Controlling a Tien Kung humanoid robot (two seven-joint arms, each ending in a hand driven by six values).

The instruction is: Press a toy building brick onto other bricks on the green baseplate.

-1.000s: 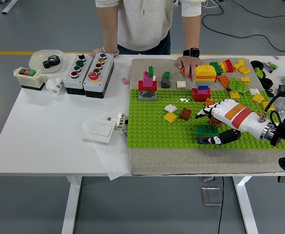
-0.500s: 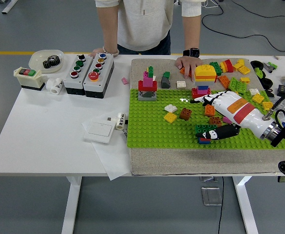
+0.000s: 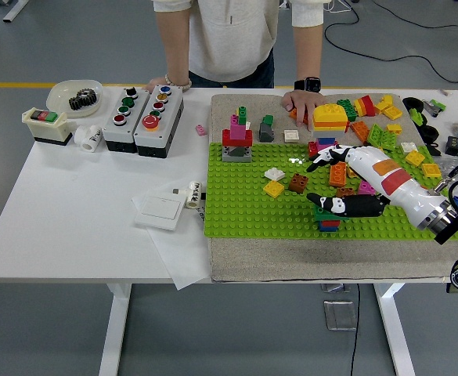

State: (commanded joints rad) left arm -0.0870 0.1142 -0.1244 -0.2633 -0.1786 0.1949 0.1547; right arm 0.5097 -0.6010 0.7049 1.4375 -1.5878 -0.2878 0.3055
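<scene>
So the right hand (image 3: 340, 182) is well above the green baseplate (image 3: 244, 196), fingers spread, nothing actually gripped. The thumb partly hides a dark green brick (image 3: 328, 212) stacked on red and blue ones (it's clear of the brick, not pushing down on it). An orange brick (image 3: 337, 175) sits under the fingers. A person's hand (image 3: 301, 100) rests beyond them.

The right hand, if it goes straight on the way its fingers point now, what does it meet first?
Probably nothing near; it points level and would pass above the brown brick on the green baseplate, just beyond the right hand; height is hard to judge.
</scene>
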